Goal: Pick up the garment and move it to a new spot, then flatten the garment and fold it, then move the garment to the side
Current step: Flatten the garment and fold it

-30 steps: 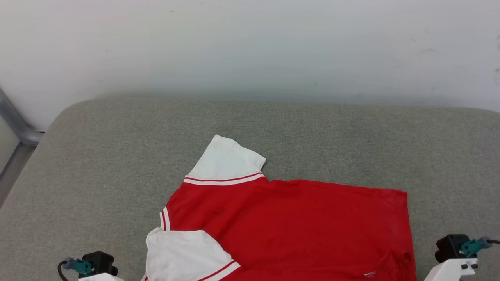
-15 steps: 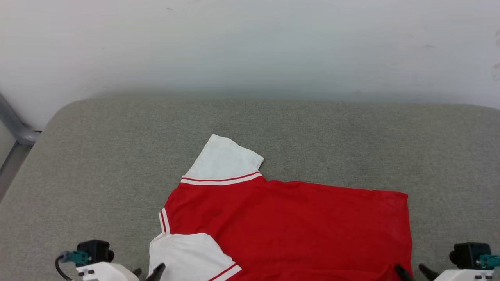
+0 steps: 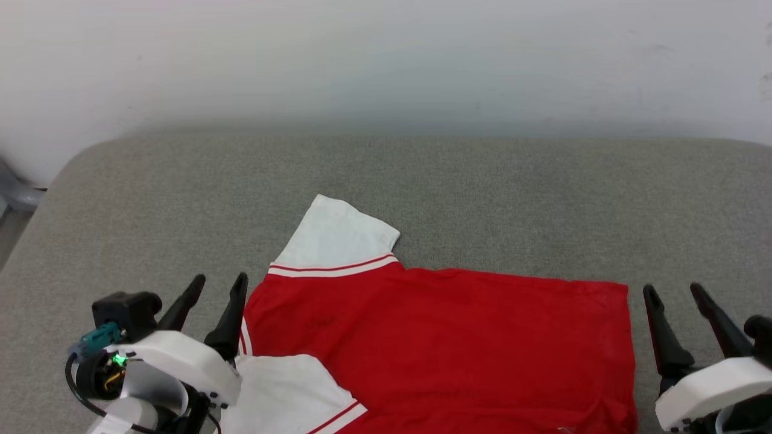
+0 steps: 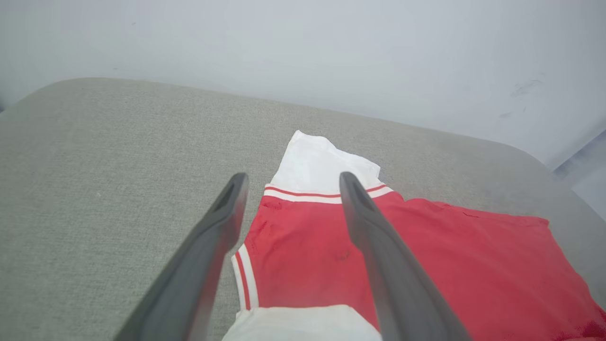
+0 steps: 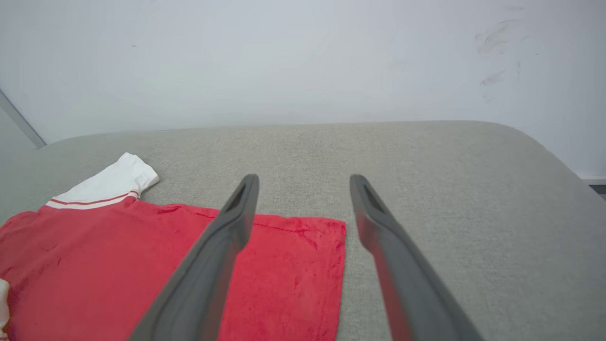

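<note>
Right, the garment [image 3: 446,343] lies spread on the grey fabric worktop [image 3: 482,181], across the lower middle of the head view, plain red side up, no lettering on show. Shoulders point to the left of the frame, hem to the right. One white sleeve [image 3: 338,235] sticks out towards the top; the other sleeve [image 3: 283,392] sits at the bottom edge, partly out of frame.

Both arms are hanging off it. The left gripper [image 3: 220,278], lower left, has its fingers spread wide and empty, tips just beside the shoulder edge. The right gripper [image 3: 671,288], lower right, is just as wide and empty, over bare worktop just past the hem.

So I'd say it's laid in its spot and looks fairly flat, which puts us at the fold. The next move, to my eye, calls for each arm to pinch an edge at its own end, shoulder and hem corner, and carry the two across together. Thin cloth, flat down: the fingers must get under one layer cleanly.
</note>
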